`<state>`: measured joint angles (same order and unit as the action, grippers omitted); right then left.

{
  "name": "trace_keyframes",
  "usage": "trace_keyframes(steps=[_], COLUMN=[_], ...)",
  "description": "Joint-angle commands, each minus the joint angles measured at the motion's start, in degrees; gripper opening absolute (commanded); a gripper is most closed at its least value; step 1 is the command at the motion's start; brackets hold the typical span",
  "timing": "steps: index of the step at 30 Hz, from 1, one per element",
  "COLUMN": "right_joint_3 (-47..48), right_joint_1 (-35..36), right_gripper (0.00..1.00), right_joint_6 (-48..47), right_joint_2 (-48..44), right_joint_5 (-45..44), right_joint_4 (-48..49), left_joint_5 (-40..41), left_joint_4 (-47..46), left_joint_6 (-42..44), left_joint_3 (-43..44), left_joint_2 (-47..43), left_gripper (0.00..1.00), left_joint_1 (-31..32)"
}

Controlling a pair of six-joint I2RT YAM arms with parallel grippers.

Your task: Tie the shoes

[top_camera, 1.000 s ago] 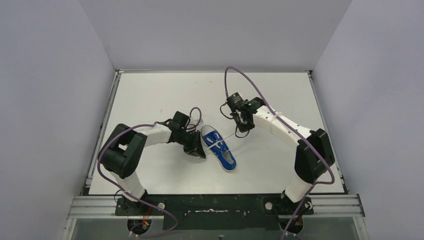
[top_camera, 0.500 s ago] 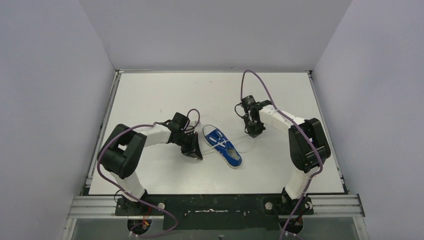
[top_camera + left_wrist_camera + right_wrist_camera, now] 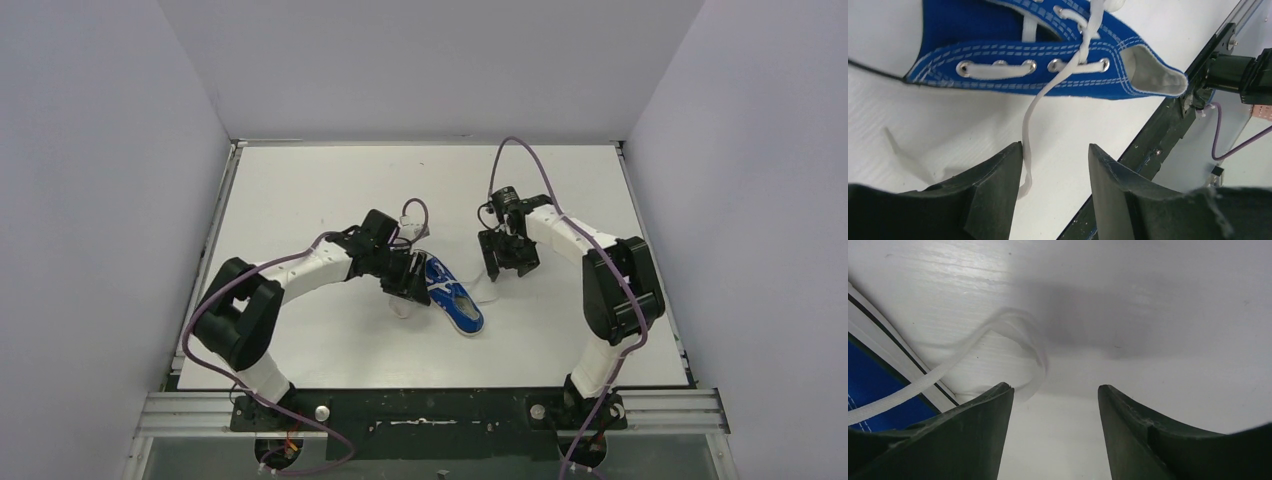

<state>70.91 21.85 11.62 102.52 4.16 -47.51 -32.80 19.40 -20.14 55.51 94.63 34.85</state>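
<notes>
The shoe (image 3: 460, 305) is a small blue sneaker with a white sole rim, lying mid-table with its toe toward the far edge. My left gripper (image 3: 412, 282) stands open against the shoe's left side. In the left wrist view the blue upper (image 3: 1013, 60) fills the top, and a loose white lace (image 3: 1040, 95) hangs down from the eyelets along my left finger (image 3: 998, 185), unpinched between the open left gripper (image 3: 1055, 147). My right gripper (image 3: 508, 264) is open just right of the shoe. Its wrist view shows the gripper (image 3: 1054, 388) open over a slack lace loop (image 3: 1020, 340) beside the sole rim (image 3: 903, 365).
The white table (image 3: 330, 190) is walled at the back and sides. A dark metal rail (image 3: 440, 408) carrying both arm bases runs along the near edge, and shows close to the shoe in the left wrist view (image 3: 1173, 120). Purple cables arch over both wrists.
Both grippers have opened and let the laces go slack. The left gripper moved right, up against the shoe. The right gripper came down and right earlier; the shoe shifted slightly right.
</notes>
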Motion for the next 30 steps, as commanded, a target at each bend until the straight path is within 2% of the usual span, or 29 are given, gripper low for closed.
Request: trace_keyframes(steps=[1, 6, 12, 14, 16, 18, 21, 26, 30], right_joint_3=[0.0, -4.8, -7.4, -9.2, -10.8, -13.0, -16.7, -21.2, -23.6], right_joint_1=[-1.0, -0.7, 1.4, 2.7, 3.7, 4.4, 5.8, 13.0, 19.4], right_gripper=[0.65, 0.63, 0.5, 0.35, 0.13, 0.0, 0.0, 0.0, 0.0], right_joint_6=[3.8, 9.3, 12.8, 13.2, 14.1, 14.8, 14.2, 15.1, 19.9], right_joint_2=[-4.6, -4.0, -1.0, -1.7, -3.3, -6.5, -13.0, -19.3, -21.9], right_joint_5=[-0.3, 2.8, -1.7, -3.9, -6.9, -8.2, -4.0, 12.6, 16.1], right_joint_4=[-3.4, 3.1, 7.8, 9.2, 9.5, 9.9, 11.1, 15.9, 21.9], left_joint_5=[1.6, 2.5, 3.7, 3.8, 5.1, 5.8, 7.6, 10.1, 9.3], left_joint_4=[-0.4, 1.9, 2.4, 2.1, 1.9, 1.7, 0.6, -0.7, -4.1], left_joint_6=[2.9, 3.5, 3.0, 2.6, 2.2, 2.2, 2.3, 3.0, 3.3], left_joint_3=[4.1, 5.4, 5.8, 6.1, 6.2, 6.4, 5.6, 3.8, 1.2], left_joint_2=[3.0, 5.3, 6.0, 6.0, 5.8, 5.4, 3.7, 0.6, -2.4], left_gripper=[0.46, 0.34, 0.2, 0.15, 0.07, 0.02, 0.0, 0.0, 0.0], left_joint_1=[0.8, 0.9, 1.0, 1.1, 1.0, 1.0, 0.8, -0.2, -0.7])
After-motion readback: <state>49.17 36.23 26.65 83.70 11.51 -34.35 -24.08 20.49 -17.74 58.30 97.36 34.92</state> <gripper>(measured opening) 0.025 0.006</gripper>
